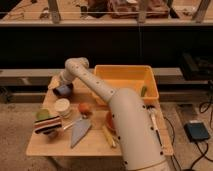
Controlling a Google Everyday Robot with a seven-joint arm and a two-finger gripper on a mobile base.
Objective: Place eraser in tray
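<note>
The eraser (47, 124) lay at the lower left of the frame, on the wooden table (95, 146), well apart from the yellow tray (125, 74) in the upper middle. It seemed a light and stiff block with rubbery sides, so it probably would not slip; I would grasp it from above, across its narrower width. The arm came from the lower right, bent at an elbow in the upper left, and pointed down. The gripper (62, 86) hung above the eraser in the frame, with fingers spread wide and holding nothing.
</note>
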